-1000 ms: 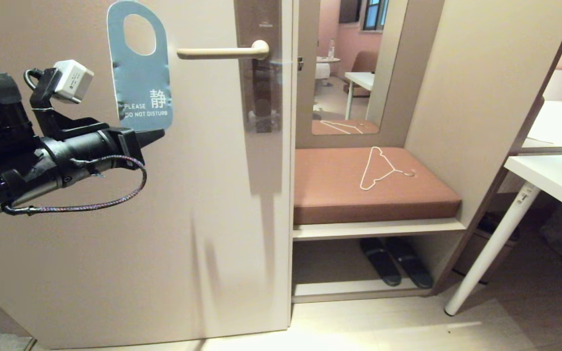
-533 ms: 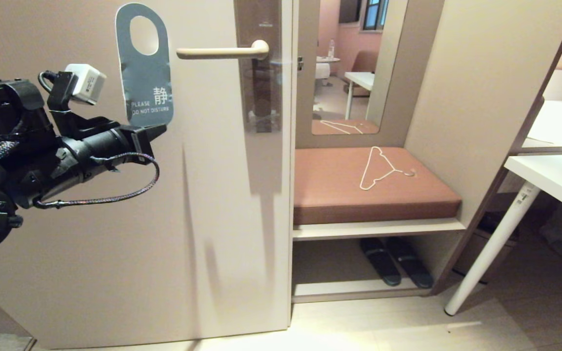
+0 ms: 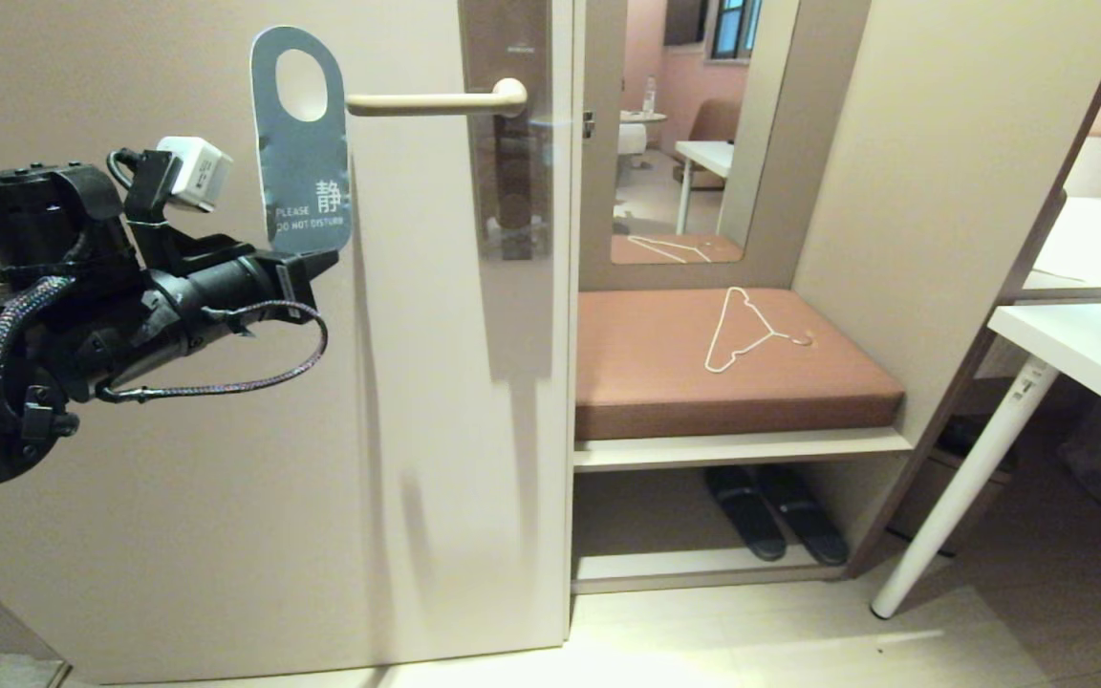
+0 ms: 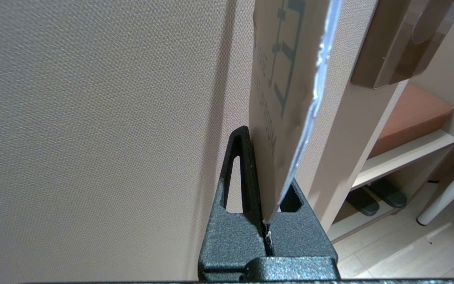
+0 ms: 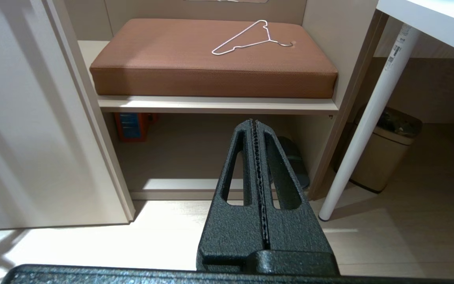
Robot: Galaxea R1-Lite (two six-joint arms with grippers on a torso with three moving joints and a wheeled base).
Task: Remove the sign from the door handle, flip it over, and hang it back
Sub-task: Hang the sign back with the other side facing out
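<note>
So the door (image 3: 226, 382) fills most of the head view, a big pale panel. Right of it there's an alcove with a brown cushioned bench (image 3: 732, 368), a white wire hanger (image 3: 742, 330) lying on top, and a pair of dark slippers (image 3: 775, 511) on the shelf underneath. A white table (image 3: 1076, 354) pokes in from the far right on a slanted white leg.

The left gripper (image 3: 316, 260) is out in front of the door, below and to the left of the handle, with its fingers (image 4: 246, 173) clenched tight on the bottom edge of the sign (image 3: 302, 143). The sign stands upright above the gripper, blue "do not disturb" face toward the head camera, white face with blue lettering toward the door. Its round hole is level with the door handle (image 3: 436, 100), and the lever's free tip sits just beside the sign's right edge, not through the hole as far as I can tell. The grey-brown backplate (image 3: 507, 129) runs tall behind the lever.

There's open door surface left of the sign and below it.

The right gripper (image 5: 259, 130) is parked low facing the shelf, fingers pressed together on nothing.
</note>
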